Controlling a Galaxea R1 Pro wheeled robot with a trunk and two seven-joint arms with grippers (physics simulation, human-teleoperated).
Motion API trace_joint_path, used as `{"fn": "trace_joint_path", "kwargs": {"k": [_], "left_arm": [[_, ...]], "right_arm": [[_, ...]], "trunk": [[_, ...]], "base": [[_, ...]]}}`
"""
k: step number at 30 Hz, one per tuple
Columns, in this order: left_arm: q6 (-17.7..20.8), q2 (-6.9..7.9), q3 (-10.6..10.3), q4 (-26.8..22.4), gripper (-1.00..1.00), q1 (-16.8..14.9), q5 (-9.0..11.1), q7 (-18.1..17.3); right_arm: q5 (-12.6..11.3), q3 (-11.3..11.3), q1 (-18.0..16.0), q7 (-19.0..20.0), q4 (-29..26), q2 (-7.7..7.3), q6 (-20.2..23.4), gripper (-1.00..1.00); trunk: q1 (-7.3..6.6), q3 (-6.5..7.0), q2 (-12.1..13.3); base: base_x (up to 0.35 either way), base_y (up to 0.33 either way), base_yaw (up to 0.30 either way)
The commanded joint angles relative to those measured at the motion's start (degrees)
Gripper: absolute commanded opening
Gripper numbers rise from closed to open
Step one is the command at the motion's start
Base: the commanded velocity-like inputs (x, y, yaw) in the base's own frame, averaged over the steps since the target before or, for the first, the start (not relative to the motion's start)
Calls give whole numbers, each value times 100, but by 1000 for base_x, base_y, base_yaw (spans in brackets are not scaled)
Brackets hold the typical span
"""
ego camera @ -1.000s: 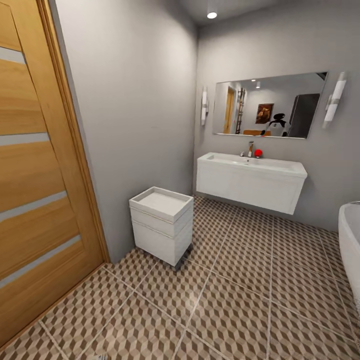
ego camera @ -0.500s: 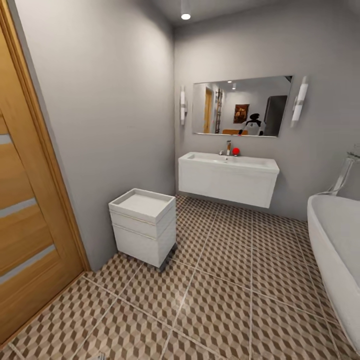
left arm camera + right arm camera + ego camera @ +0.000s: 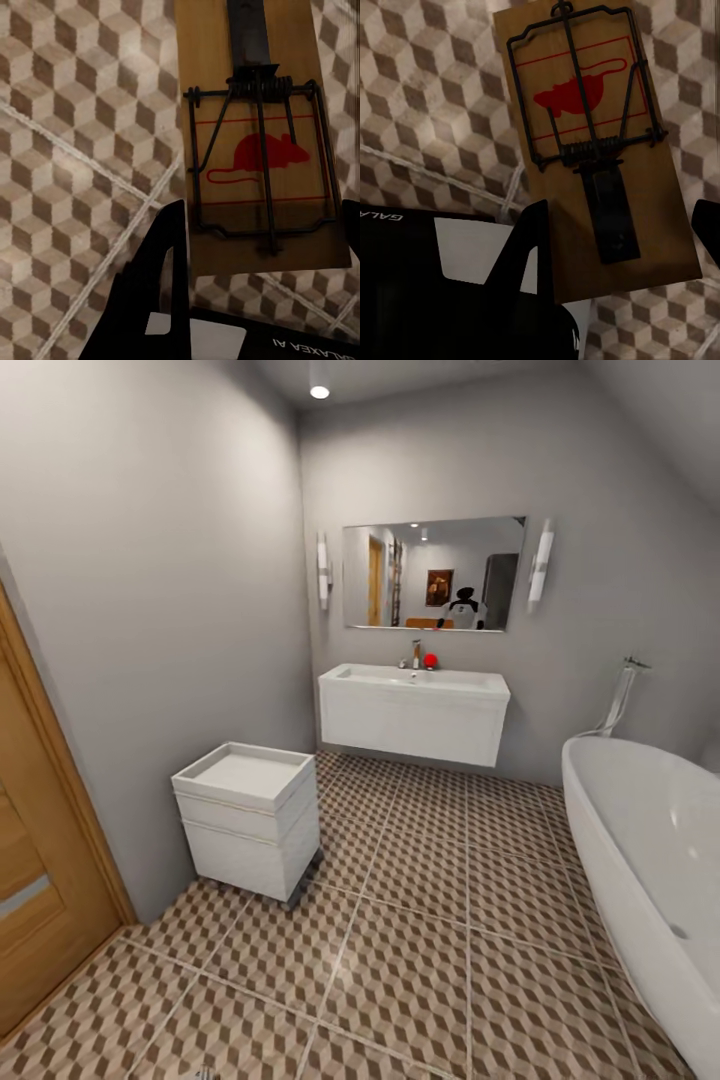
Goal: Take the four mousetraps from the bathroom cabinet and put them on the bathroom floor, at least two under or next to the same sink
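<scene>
In the left wrist view a wooden mousetrap [image 3: 255, 150] with a red mouse print and a wire spring sits between the two dark fingers [image 3: 161, 277] of my left gripper [image 3: 259, 247], held above the bathroom floor [image 3: 67, 150]. A second mousetrap [image 3: 592, 127] is clamped in my right gripper [image 3: 619, 240] over the same cube-patterned tiles [image 3: 427, 112]. In the head view the white sink [image 3: 415, 680] with its chrome tap hangs on the far wall, with tiled floor [image 3: 420, 960] stretching up to it. The cabinet is in view.
A low white drawer unit [image 3: 250, 820] stands against the left wall. A white bathtub [image 3: 650, 840] runs along the right side. A wooden door [image 3: 30, 880] is at the near left. A mirror [image 3: 430, 575] hangs above the sink.
The head camera has swung to the right: the door has slid off to the left and the bathtub has come further into view. The sink now sits nearer the picture's middle.
</scene>
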Motion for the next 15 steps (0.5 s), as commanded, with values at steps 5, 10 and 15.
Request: {"fn": "trace_joint_path", "kwargs": {"k": [5, 10, 15], "left_arm": [[22, -5, -47, -4, -100, -2, 54, -18], [13, -5, -54, -11, -100, -2, 48, -23], [-9, 2, -55, -6, -100, -2, 34, -26]], "right_arm": [[59, -44, -7, 14, 9, -1, 9, -100], [59, -44, -7, 15, 9, -1, 9, -100], [59, -44, -7, 14, 9, 4, 9, -100]], "trunk": [[0, -6, -3], [0, -6, -3], [0, -6, -3]], "base": [[0, 0, -255], [0, 0, -255], [0, 0, -255]]}}
